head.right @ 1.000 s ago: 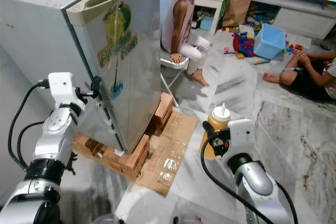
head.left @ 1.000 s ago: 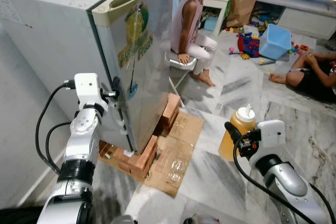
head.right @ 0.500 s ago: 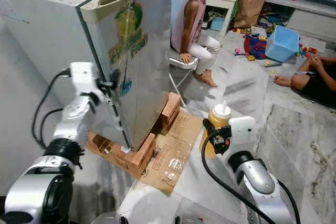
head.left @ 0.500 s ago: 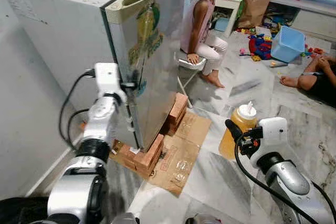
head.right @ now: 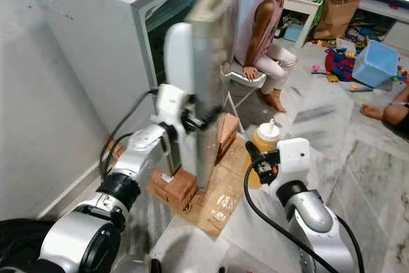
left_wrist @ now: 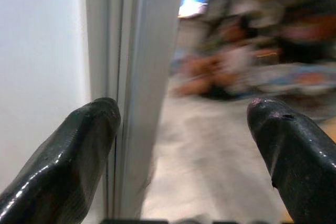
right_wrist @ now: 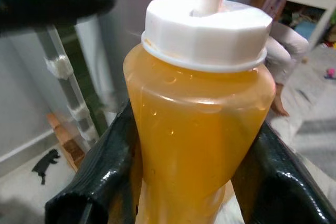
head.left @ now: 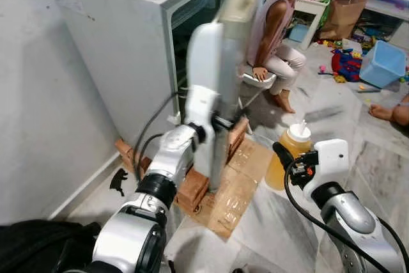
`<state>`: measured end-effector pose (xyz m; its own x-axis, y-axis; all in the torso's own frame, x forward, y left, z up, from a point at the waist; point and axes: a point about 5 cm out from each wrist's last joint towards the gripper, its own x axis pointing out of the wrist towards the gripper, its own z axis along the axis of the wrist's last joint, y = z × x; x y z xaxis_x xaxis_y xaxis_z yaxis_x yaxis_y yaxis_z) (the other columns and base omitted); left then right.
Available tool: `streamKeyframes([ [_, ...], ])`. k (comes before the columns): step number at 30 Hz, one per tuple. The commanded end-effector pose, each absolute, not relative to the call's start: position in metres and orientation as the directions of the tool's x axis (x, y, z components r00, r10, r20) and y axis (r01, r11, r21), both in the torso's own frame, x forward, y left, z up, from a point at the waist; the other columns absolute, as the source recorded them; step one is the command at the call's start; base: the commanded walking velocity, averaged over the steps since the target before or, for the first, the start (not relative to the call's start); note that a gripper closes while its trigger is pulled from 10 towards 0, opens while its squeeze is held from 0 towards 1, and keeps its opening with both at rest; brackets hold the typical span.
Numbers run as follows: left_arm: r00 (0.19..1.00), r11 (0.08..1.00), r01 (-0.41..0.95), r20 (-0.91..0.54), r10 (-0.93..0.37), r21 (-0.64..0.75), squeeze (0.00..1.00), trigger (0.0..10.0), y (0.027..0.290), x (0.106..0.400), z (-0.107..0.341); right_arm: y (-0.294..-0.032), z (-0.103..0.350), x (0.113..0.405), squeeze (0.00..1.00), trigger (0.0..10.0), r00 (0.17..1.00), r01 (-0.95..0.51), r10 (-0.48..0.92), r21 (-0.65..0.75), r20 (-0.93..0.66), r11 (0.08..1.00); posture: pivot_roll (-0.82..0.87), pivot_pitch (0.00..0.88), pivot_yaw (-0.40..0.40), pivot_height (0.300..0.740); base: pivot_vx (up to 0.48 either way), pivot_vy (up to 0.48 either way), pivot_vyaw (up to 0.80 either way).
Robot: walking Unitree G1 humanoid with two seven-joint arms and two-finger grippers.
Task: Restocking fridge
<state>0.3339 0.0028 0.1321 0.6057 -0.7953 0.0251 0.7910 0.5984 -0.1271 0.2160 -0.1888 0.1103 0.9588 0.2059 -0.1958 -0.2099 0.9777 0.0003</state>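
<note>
left gripper – fingers spread, one finger against the edge of the fridge door, door swung open | right gripper – clamped on the orange squeeze bottle, held upright | fridge stands to that bottle's left, on bricks | person on chair beyond the door

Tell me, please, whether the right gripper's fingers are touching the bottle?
Touching. In the right wrist view, both black fingers press against the sides of the orange bottle, with no gap on either side.
</note>
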Motion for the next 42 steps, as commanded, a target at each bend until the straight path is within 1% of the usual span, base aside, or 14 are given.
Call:
streamKeyframes([
  [1, 0.393, 0.362, 0.914, 0.179, -0.902, -0.186, 0.00, 10.0, -0.058, 0.300, 0.165, -0.189, 0.109, 0.215, 0.00, 10.0, 0.953, -0.226, 0.221, 0.001, -0.205, 0.974, -0.08, 0.005, 0.007, 0.740, 0.000, 0.000, 0.00],
  [4, 0.262, 0.228, 0.960, 0.242, -0.934, -0.162, 0.00, 10.0, -0.080, 0.275, 0.183, -0.186, 0.106, 0.214, 0.00, 10.0, 0.947, -0.242, 0.239, 0.010, -0.215, 0.970, -0.07, 0.000, 0.007, 0.740, 0.000, 0.000, 0.00],
  [7, 0.240, 0.201, 0.964, 0.245, -0.940, -0.171, 0.00, 10.0, -0.083, 0.268, 0.182, -0.181, 0.106, 0.216, 0.00, 10.0, 0.944, -0.258, 0.256, 0.019, -0.208, 0.966, -0.07, 0.000, 0.009, 0.740, 0.000, 0.000, 0.00],
  [10, 0.320, 0.292, 0.944, 0.213, -0.923, -0.152, 0.00, 10.0, -0.066, 0.274, 0.171, -0.180, 0.107, 0.219, 0.00, 10.0, 0.946, -0.259, 0.258, 0.021, -0.199, 0.966, -0.06, 0.000, 0.010, 0.740, 0.000, 0.000, 0.00],
  [12, 0.451, 0.416, 0.888, 0.193, -0.871, -0.198, 0.00, 10.0, -0.035, 0.282, 0.167, -0.179, 0.106, 0.222, 0.00, 10.0, 0.946, -0.259, 0.258, 0.021, -0.197, 0.966, -0.05, 0.000, 0.007, 0.740, 0.000, 0.000, 0.00],
  [14, 0.504, 0.469, 0.860, 0.185, -0.844, -0.202, 0.00, 10.0, -0.022, 0.285, 0.164, -0.179, 0.105, 0.223, 0.00, 10.0, 0.946, -0.259, 0.258, 0.022, -0.197, 0.966, -0.04, 0.000, 0.004, 0.740, 0.000, 0.000, 0.00],
  [15, 0.589, 0.554, 0.805, 0.169, -0.790, -0.211, 0.00, 10.0, -0.001, 0.290, 0.160, -0.178, 0.105, 0.225, 0.00, 10.0, 0.946, -0.260, 0.260, 0.022, -0.194, 0.965, -0.03, 0.000, 0.001, 0.740, 0.000, 0.000, 0.00],
  [16, 0.589, 0.554, 0.805, 0.169, -0.790, -0.211, 0.00, 10.0, -0.001, 0.290, 0.160, -0.178, 0.105, 0.225, 0.00, 10.0, 0.946, -0.260, 0.260, 0.022, -0.194, 0.965, -0.03, 0.000, 0.001, 0.740, 0.000, 0.000, 0.00],
  [20, 0.797, 0.782, 0.604, 0.090, -0.598, -0.153, 0.00, 10.0, 0.048, 0.298, 0.141, -0.174, 0.105, 0.232, 0.00, 10.0, 0.947, -0.262, 0.262, 0.023, -0.184, 0.965, 0.00, 0.000, -0.009, 0.740, 0.000, 0.000, 0.00],
  [21, 0.868, 0.858, 0.496, 0.061, -0.492, -0.136, 0.00, 10.0, 0.072, 0.299, 0.132, -0.174, 0.101, 0.236, 0.00, 10.0, 0.948, -0.262, 0.261, 0.023, -0.183, 0.965, 0.01, 0.000, -0.013, 0.740, 0.000, 0.000, 0.00],
  [22, 0.868, 0.858, 0.496, 0.061, -0.492, -0.136, 0.00, 10.0, 0.072, 0.299, 0.132, -0.174, 0.101, 0.236, 0.00, 10.0, 0.948, -0.262, 0.261, 0.023, -0.183, 0.965, 0.01, 0.000, -0.013, 0.740, 0.000, 0.000, 0.00],
  [24, 0.935, 0.933, 0.355, 0.019, -0.355, -0.061, 0.00, 10.0, 0.102, 0.293, 0.121, -0.172, 0.103, 0.240, 0.00, 10.0, 0.950, -0.262, 0.262, 0.021, -0.171, 0.965, 0.02, 0.000, -0.023, 0.740, 0.000, 0.000, 0.00],
  [31, 0.972, 0.973, 0.227, -0.047, -0.229, -0.036, 0.00, 10.0, 0.136, 0.276, 0.106, -0.171, 0.106, 0.249, 0.00, 10.0, 0.951, -0.270, 0.268, 0.011, -0.155, 0.963, 0.02, 0.000, -0.047, 0.740, 0.000, 0.000, 0.00],
  [42, 0.975, 0.976, 0.218, -0.049, -0.218, -0.004, 0.00, 10.0, 0.136, 0.268, 0.103, -0.171, 0.107, 0.256, 0.00, 10.0, 0.952, -0.280, 0.275, -0.014, -0.134, 0.960, 0.02, 0.000, -0.054, 0.740, 0.000, 0.000, 0.00],
])
